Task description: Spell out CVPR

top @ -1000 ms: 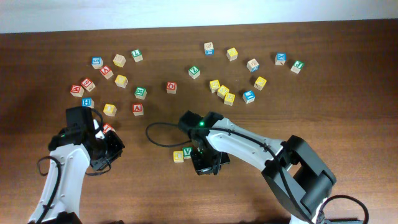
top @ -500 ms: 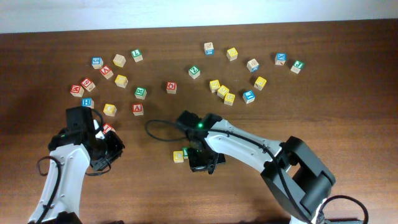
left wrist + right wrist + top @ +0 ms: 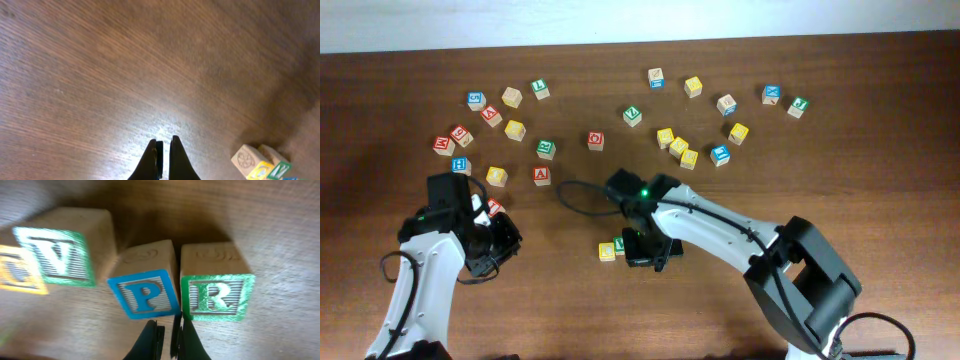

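My right fingers [image 3: 159, 340] are pressed shut with nothing between them. In the right wrist view their tips sit just on the near side of the seam between the P cube [image 3: 145, 295] and the R cube [image 3: 215, 295].

Those two touch at their near corners, and the P cube is turned a little out of square. The V cube [image 3: 60, 255] stands to the left of the P cube, close against it. At the far left edge of that view is the yellow cube [image 3: 17, 272]; its letter is too blurred for me to read, though it may be the C.

From overhead, the row lies on the near middle of the surface [image 3: 880, 170]. Only the yellow cube and the V cube show there; the right wrist covers the other two.

My left fingers [image 3: 159, 157] are also shut and empty, over bare wood at the left, well apart from the row. The loose letter cubes [image 3: 691, 86] are scattered across the far half of the surface.
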### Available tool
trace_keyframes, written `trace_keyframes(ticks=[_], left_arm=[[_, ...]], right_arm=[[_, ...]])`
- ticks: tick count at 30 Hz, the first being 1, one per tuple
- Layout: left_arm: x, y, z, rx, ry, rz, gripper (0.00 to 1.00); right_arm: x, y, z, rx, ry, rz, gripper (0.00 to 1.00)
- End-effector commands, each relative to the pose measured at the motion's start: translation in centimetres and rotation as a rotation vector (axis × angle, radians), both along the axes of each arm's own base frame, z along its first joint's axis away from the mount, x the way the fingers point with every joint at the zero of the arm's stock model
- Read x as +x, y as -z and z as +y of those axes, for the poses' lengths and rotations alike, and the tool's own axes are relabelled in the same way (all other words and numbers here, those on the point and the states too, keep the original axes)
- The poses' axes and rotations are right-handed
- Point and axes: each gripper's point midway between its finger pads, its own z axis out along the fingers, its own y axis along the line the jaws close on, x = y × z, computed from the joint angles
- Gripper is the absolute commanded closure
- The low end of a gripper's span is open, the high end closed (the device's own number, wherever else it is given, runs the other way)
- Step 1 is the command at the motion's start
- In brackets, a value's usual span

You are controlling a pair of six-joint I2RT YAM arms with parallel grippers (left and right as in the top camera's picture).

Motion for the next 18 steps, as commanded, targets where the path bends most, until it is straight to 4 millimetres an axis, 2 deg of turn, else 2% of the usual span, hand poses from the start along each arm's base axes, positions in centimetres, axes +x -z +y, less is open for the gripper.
trace_keyframes(ticks=[1, 2, 4, 6, 9, 13, 15, 18], left_arm=[[-0.8, 0.5, -1.7, -0.025, 0.073, 0.008, 1.00], [-1.4, 1.0, -2.4, -0.029, 0.101, 0.027, 1.00], [-2.2, 1.7, -3.9, -0.032, 0.160, 0.050, 1.00], [-2.3, 2.2, -5.8, -0.034, 0.198, 0.045, 1.00], [-2.2, 2.6, -7.3, -0.034, 0.238, 0.030, 1.00], [-1.0, 3.4, -9.5, -0.040, 0.263, -0.002, 1.00], [-0.9, 4.4, -10.6, -0.046, 0.284, 0.013, 1.00], [-1.3, 6.2, -12.1, -0.064, 0.314, 0.059, 1.00]], right_arm=[[2.5, -4.1, 0.7, 0.058, -0.058, -0.066, 0.96], [2.9, -5.1, 0.2, 0.054, -0.061, -0.067, 0.96], [3.8, -6.2, -1.9, 0.009, -0.031, -0.055, 0.96], [4.7, -6.2, -4.9, -0.015, -0.032, -0.022, 0.96], [5.2, -5.7, -7.8, -0.089, 0.013, -0.008, 0.96], [4.6, -5.2, -7.3, -0.117, -0.016, -0.021, 0.96], [4.5, -4.5, -8.6, -0.202, 0.059, -0.034, 0.96], [3.3, -1.9, -9.2, -0.212, 0.064, -0.007, 0.96]])
